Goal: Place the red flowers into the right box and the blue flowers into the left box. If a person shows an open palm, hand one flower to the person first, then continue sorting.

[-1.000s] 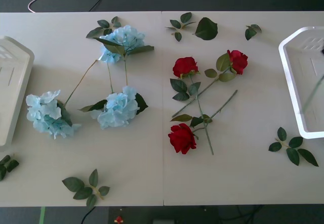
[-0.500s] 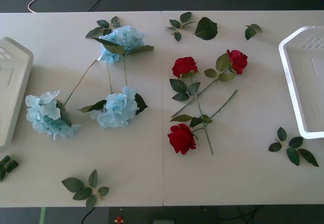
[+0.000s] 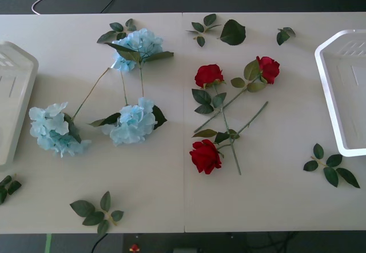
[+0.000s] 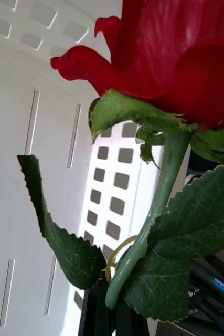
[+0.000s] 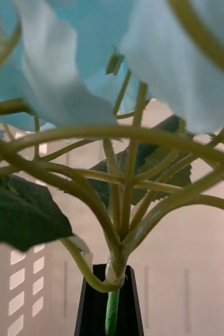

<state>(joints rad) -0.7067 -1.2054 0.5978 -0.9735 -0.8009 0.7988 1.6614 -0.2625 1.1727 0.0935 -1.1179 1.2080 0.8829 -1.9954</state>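
From the front view, the table (image 3: 171, 196) carries three blue flowers and three red flowers. One blue flower (image 3: 136, 46) lies toward the far edge, its stem running back toward the robot; another blue flower (image 3: 132, 123) sits near the middle, and a third (image 3: 54, 128) lies near the left box (image 3: 14, 93), its stem slanting away to the far right. The roses lie right of centre: one red flower (image 3: 209, 75) with its stem running toward the near edge, one (image 3: 269, 68) whose stem slants toward the near left, and one (image 3: 205, 156) whose stem slants toward the far right, the three stems crossing. The right box (image 3: 329, 93) stands at the table's right edge. Loose leaf sprigs (image 3: 97, 210) lie scattered around.

The right wrist view adds a fourth rose (image 4: 180, 58), close up, held by the right gripper (image 4: 112, 310), whose black fingers are closed on the base of the stem. The stem curves up and to the right from the fingers to the bloom, and behind it is the white slotted wall of a basket (image 4: 43, 131).

The left wrist view shows a fourth hydrangea (image 5: 91, 63) in the left gripper (image 5: 110, 304), which is closed on the stem. The stem stands in line with the fingers and branches upward into the petals. A white slotted basket wall (image 5: 28, 283) lies behind.
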